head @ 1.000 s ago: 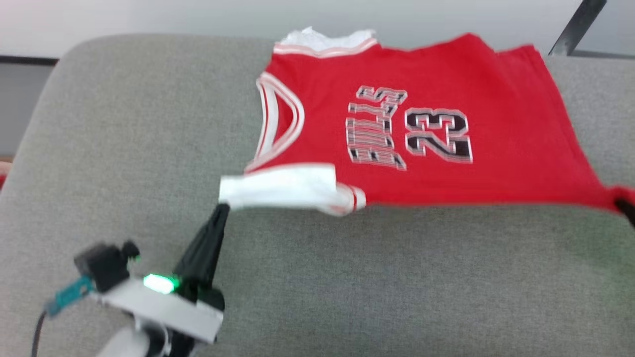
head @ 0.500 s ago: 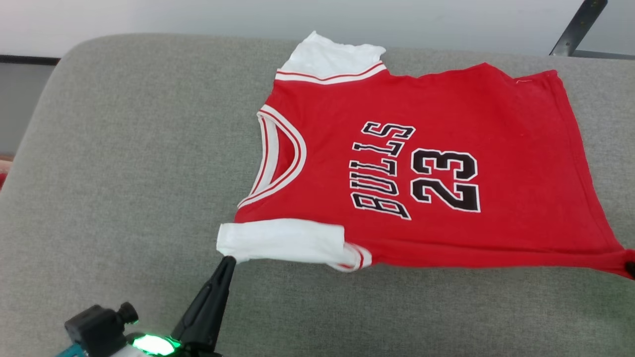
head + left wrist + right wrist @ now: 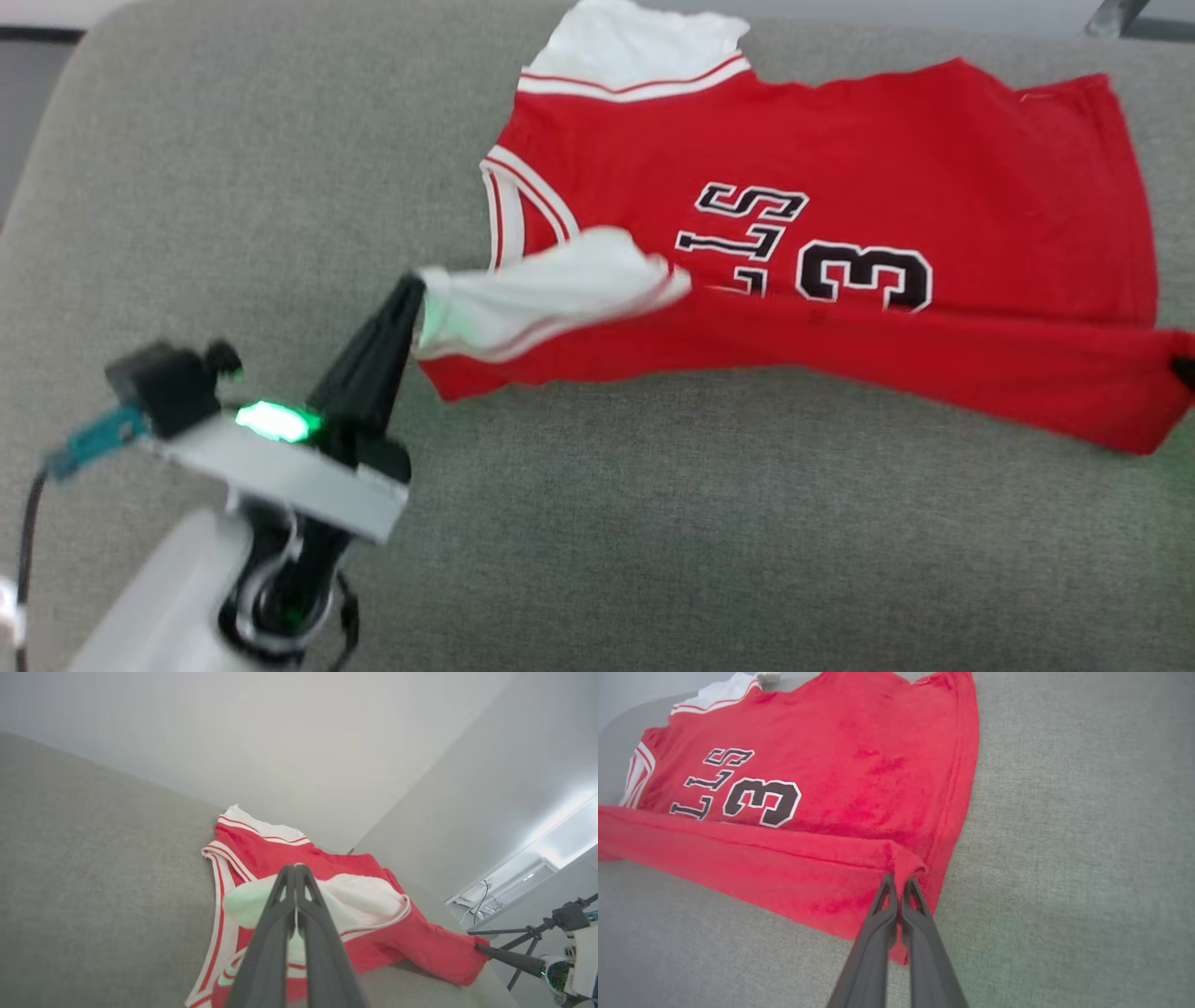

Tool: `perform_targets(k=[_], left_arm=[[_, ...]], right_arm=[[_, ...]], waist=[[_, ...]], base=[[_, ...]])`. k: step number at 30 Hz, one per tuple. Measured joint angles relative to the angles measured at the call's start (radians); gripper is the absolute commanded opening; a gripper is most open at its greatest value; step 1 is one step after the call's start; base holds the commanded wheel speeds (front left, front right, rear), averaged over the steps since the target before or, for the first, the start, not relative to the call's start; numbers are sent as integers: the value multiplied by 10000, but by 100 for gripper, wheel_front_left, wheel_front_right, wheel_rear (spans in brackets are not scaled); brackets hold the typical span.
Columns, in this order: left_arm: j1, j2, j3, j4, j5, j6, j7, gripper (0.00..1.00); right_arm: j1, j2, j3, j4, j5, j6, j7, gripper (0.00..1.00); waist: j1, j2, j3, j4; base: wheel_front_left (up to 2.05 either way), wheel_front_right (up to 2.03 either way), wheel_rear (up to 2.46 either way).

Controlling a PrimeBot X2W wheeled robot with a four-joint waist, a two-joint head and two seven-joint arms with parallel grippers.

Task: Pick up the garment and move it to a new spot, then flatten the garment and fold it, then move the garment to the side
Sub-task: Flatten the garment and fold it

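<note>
The red jersey (image 3: 934, 159) lies spread on the grey cushion (image 3: 233, 187), with its near long edge raised and folded partway over the front print. The left gripper (image 3: 411, 287) is clenched on the end of the near white sleeve (image 3: 551, 285) and holds it up beside the neck opening. The right gripper (image 3: 900, 883) is pinched on the red hem corner at the opposite end. The left wrist view shows the sleeve draped around its closed fingers, while the right wrist view shows the fold line running under the half-covered number.
</note>
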Motion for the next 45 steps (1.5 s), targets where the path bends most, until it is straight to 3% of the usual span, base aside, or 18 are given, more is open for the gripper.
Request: perform_targets(k=[9, 22, 23, 24, 25, 26, 30, 36, 40, 45], left_arm=[[-2731, -562, -688, 2604, -12, -541, 725, 0], [-3543, -685, -1896, 4612, -117, -608, 368, 0], [-3582, -646, -2008, 4713, -86, -614, 314, 13], [-3623, -593, -2105, 4788, -48, -617, 268, 49], [-3686, -523, -2211, 4826, -29, -617, 242, 96], [-3767, -437, -2313, 4851, 19, -617, 232, 100], [-4017, 21, -2679, 4882, 213, -617, 447, 100], [-4654, 1001, -3057, 4730, 579, -617, 1603, 100], [-5009, 1582, -3446, 4422, 644, -495, 3248, 100], [-5293, 1977, -4243, 3877, 25, -178, 6636, 100]], right_arm=[[-1967, -105, 667, 1498, -408, 0, -27, 0], [-2548, -374, 1561, 2692, -573, 4, -815, 0], [-2558, -370, 1597, 2744, -598, 4, -972, 14], [-2568, -360, 1618, 2798, -629, 4, -1152, 40], [-2571, -359, 1643, 2855, -690, 4, -1312, 60], [-2572, -353, 1676, 2897, -721, 2, -1484, 100], [-2559, -318, 1707, 2947, -1043, 0, -2196, 100], [-2365, -105, 1390, 2794, -1346, 0, -3037, 100], [-2173, 94, 1193, 2554, -1475, 0, -3310, 100], [-1889, 199, 1028, 2280, -1499, 0, -3317, 100]], waist=[[0, 0, 868, 81], [0, 0, 1250, 57], [0, 0, 1205, 58], [0, 0, 1148, 61], [0, 0, 1083, 65], [0, 0, 1007, 70], [0, 0, 612, 92], [0, 0, -152, 139], [0, 0, -650, 157], [0, 0, -1060, 159]], base=[[0, 0, 0], [0, 0, 0], [0, 0, 0], [0, 0, 0], [0, 0, 0], [0, 0, 0], [0, 0, 0], [0, 0, 0], [0, 0, 0], [0, 0, 0]])
